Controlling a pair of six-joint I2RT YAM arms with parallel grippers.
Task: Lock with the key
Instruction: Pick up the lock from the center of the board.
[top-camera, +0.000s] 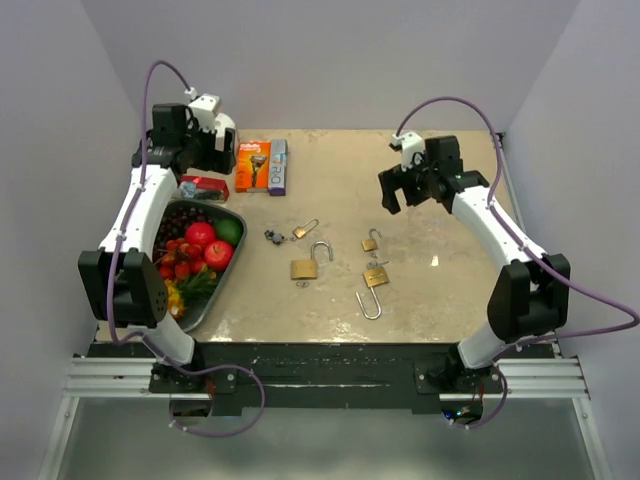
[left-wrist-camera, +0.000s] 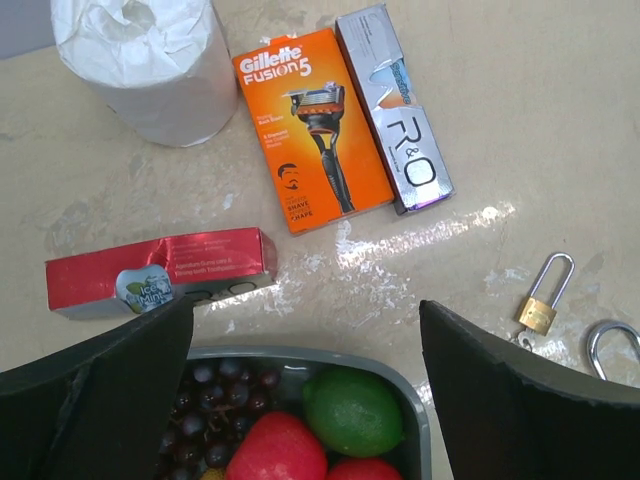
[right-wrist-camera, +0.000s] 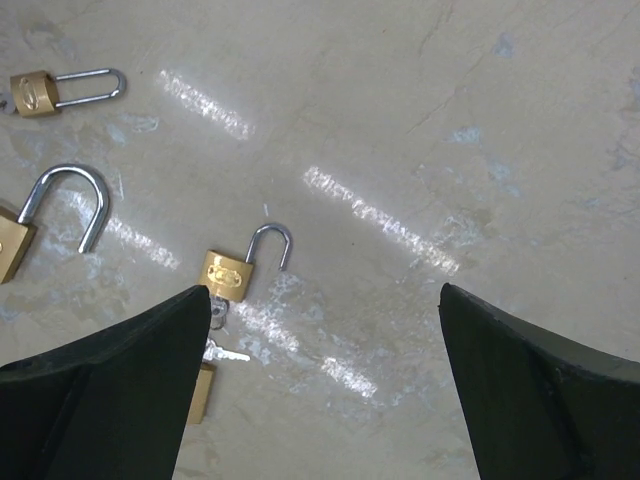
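Several brass padlocks lie mid-table. A small one (top-camera: 305, 229) has a bunch of keys (top-camera: 272, 237) beside it. A larger one (top-camera: 305, 267) and two more (top-camera: 371, 241) (top-camera: 375, 277) lie to the right. In the right wrist view a small padlock (right-wrist-camera: 228, 272) lies with its shackle up, and a silver key (right-wrist-camera: 228, 353) lies just below it. My right gripper (right-wrist-camera: 325, 290) is open and empty above the table, right of these locks (top-camera: 400, 190). My left gripper (left-wrist-camera: 305, 305) is open and empty over the tray's far corner (top-camera: 190, 170).
A grey tray (left-wrist-camera: 425, 420) holds a lime (left-wrist-camera: 352, 410), grapes and red fruit at the left. Behind it lie a red toothpaste box (left-wrist-camera: 160, 268), an orange razor box (left-wrist-camera: 315, 125), a silver box (left-wrist-camera: 395, 105) and a white paper roll (left-wrist-camera: 140, 60).
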